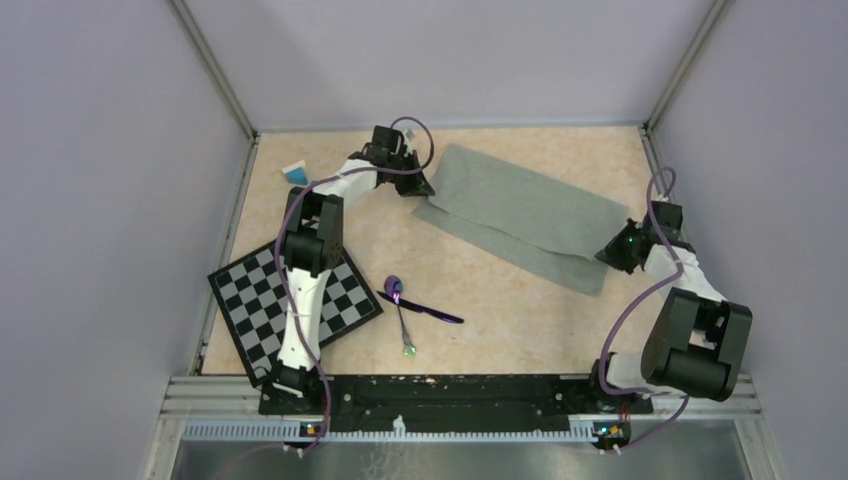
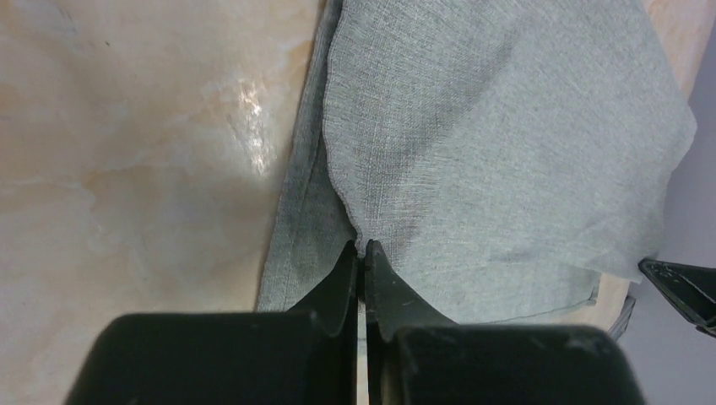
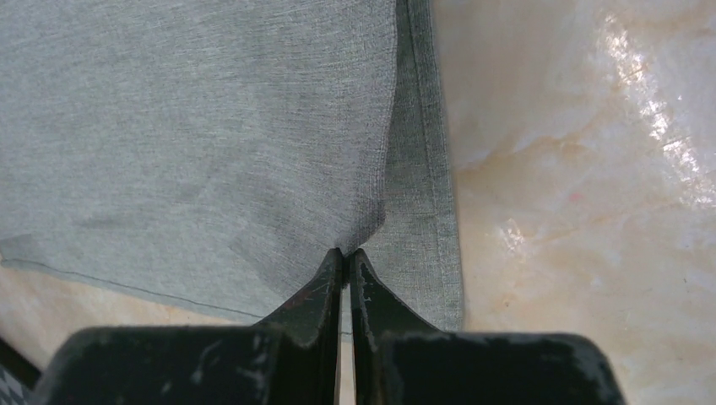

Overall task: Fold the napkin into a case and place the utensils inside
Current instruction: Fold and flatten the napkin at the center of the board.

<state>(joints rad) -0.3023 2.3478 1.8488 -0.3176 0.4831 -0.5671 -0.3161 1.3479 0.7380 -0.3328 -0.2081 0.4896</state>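
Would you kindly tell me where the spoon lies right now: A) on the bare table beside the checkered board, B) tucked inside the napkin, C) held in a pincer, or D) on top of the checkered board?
A: the spoon lies on the bare tabletop just right of the checkered board, crossed with the dark stick and apart from the napkin.

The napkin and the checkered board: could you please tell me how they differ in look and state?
The napkin is plain grey-green cloth; the checkered board has black-and-white squares. The napkin lies folded over itself, toward the far right; the checkered board lies flat, near left. The left gripper and right gripper pinch the napkin's ends; neither holds the checkered board. Both lie askew on the table.
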